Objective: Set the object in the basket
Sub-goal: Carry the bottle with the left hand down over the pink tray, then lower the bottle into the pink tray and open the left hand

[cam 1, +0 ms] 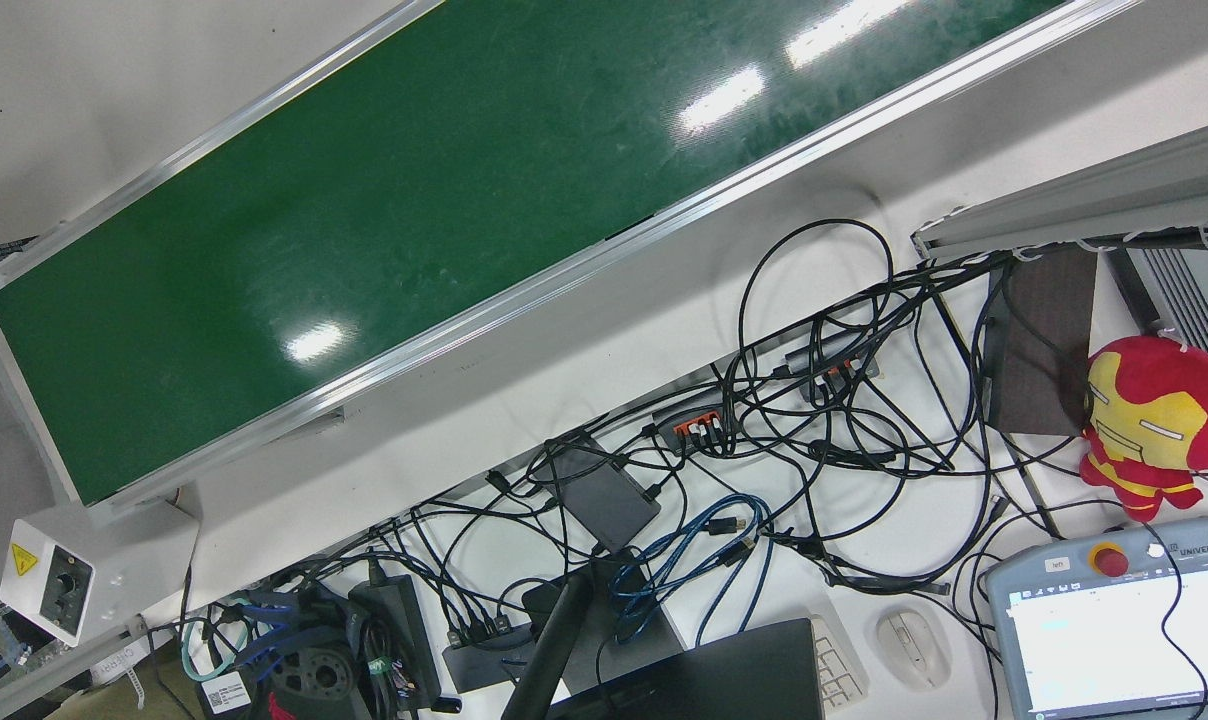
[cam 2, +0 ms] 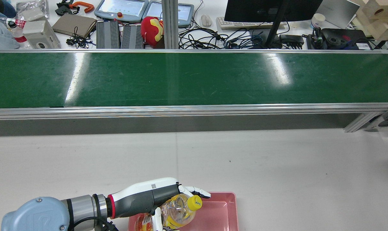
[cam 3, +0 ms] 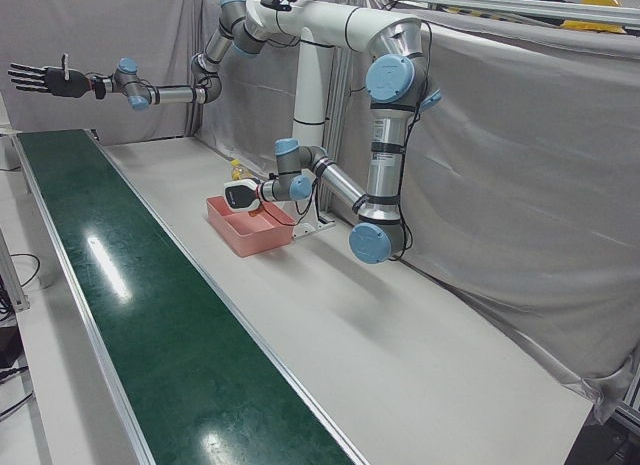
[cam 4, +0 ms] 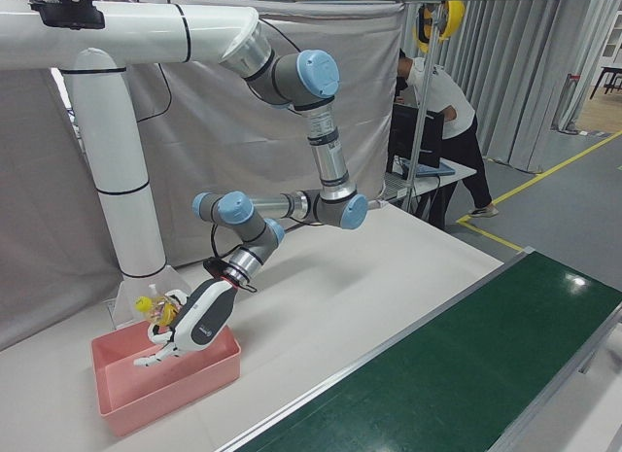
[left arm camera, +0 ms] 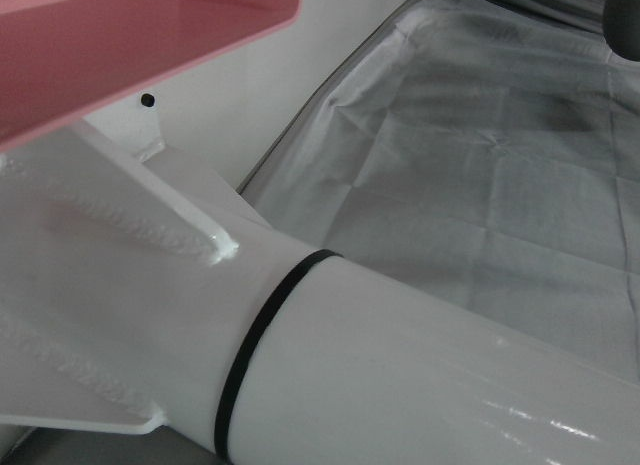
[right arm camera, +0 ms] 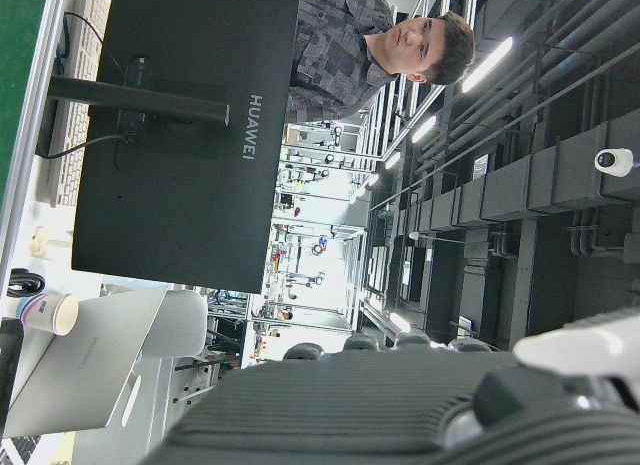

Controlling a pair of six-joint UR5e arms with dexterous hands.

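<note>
White arms (cam 3: pixel 330 25), blue joint caps (cam 3: pixel 388 77)

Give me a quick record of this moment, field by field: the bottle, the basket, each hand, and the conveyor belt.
Bottle: clear with a yellow cap, released by the left hand into the basket
Basket: pink tray on the white table, near the arm pedestal
Left hand: over the basket, fingers open around the bottle
Right hand: raised high beyond the far end of the belt, fingers spread, holding nothing
Conveyor belt: green, nothing on it
Task state: bottle just released into the basket
</note>
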